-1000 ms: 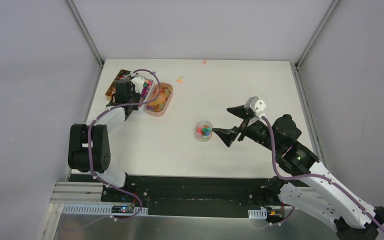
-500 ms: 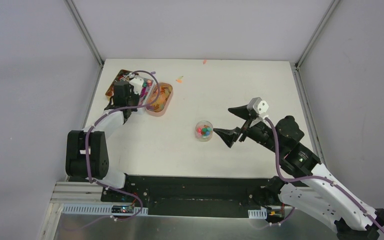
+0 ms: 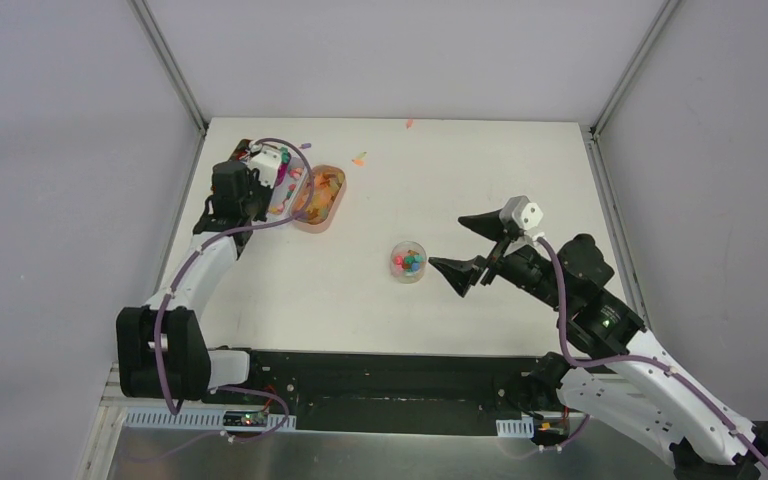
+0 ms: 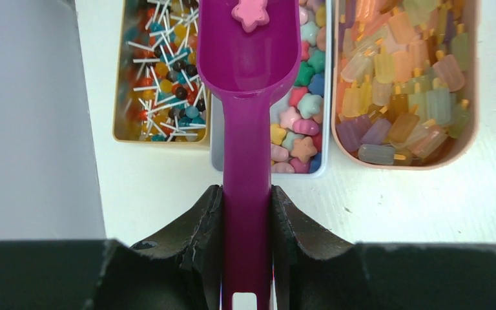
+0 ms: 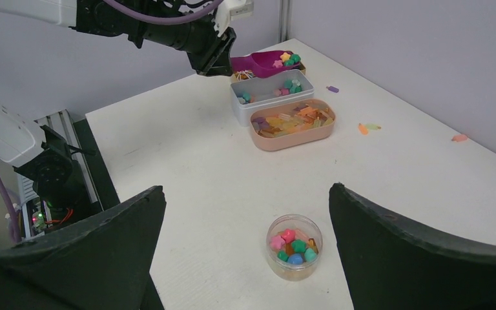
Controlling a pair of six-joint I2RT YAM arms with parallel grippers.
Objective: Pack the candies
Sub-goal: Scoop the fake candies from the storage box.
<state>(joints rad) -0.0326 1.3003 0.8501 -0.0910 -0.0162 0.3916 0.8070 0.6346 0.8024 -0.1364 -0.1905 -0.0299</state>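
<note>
Far left of the jar (image 5: pixel 293 247), the left gripper (image 4: pixel 247 213) is clenched on the magenta scoop (image 4: pixel 248 77). A few star-shaped candies (image 4: pixel 250 13) sit loose in its bowl above the white tray (image 4: pixel 310 174), and any tilt on the way over could spill them. More pink, green and blue ones lie in the jar, with the right gripper (image 5: pixel 245 190) spread empty just beside it.

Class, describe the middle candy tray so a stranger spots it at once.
Look to the table's far left corner, where three trays sit side by side. The middle tray, pale and rectangular, lies under the magenta scoop; only it holds star-shaped candies, not stick sweets or ice-lolly jellies.
</note>
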